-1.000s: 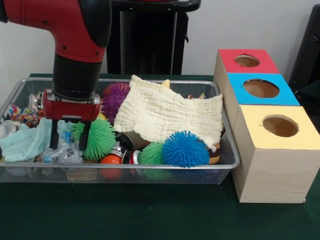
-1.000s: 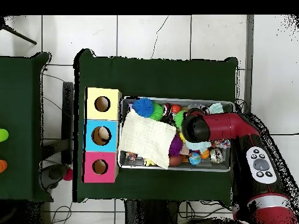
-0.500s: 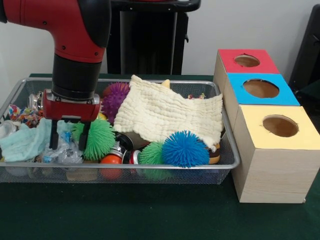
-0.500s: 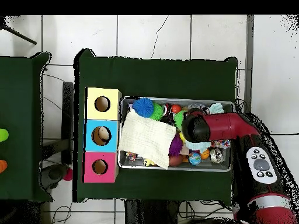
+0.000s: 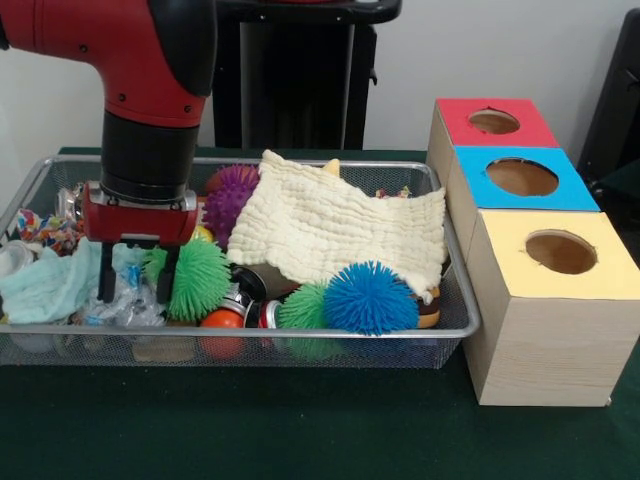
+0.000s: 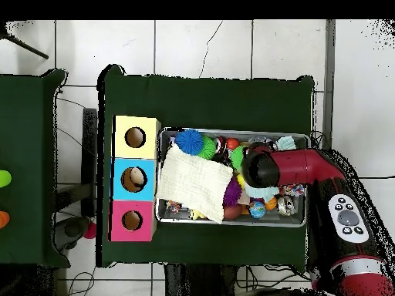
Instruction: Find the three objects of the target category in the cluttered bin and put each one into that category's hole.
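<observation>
The wire-mesh bin [image 5: 240,329] lies on the green table; it also shows in the overhead view [image 6: 231,223]. My gripper [image 5: 135,283] hangs low in the bin's left part, open. Its two fingers straddle a wrinkly clear plastic bottle with a blue label [image 5: 127,292]. I cannot tell whether the fingers touch it. I cannot pick out any other bottles among the clutter. The red-topped box's hole [image 5: 494,121] is at the far right; it also shows in the overhead view [image 6: 132,220]. In the overhead view the arm's wrist [image 6: 259,165] hides the gripper.
A cream cloth [image 5: 340,225] covers the bin's right part. Green [image 5: 195,278], blue [image 5: 370,297] and purple [image 5: 232,195] spiky balls, a teal cloth [image 5: 45,282] and a can [image 5: 243,292] crowd around. Blue-topped [image 5: 522,177] and yellow-topped [image 5: 560,252] boxes stand beside the red one.
The gripper has stayed in place over the bottle. Its fingers stay apart. Nothing in the bin has moved.
</observation>
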`<state>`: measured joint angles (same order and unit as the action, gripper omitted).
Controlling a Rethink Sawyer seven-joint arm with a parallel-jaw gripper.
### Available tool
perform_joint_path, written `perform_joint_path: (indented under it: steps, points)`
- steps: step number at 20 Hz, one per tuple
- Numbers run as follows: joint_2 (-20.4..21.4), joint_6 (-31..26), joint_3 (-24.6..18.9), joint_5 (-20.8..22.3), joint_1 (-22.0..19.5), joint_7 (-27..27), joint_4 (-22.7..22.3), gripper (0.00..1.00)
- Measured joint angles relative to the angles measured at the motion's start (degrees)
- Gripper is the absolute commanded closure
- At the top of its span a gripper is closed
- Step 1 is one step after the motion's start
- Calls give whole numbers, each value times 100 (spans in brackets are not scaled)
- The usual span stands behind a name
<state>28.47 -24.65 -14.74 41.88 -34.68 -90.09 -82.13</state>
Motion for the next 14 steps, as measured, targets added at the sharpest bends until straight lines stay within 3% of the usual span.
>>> perform_joint_path:
  steps: [14]
  points:
    - [-44, 1, -209, 0, -214, 0, -3, 0]
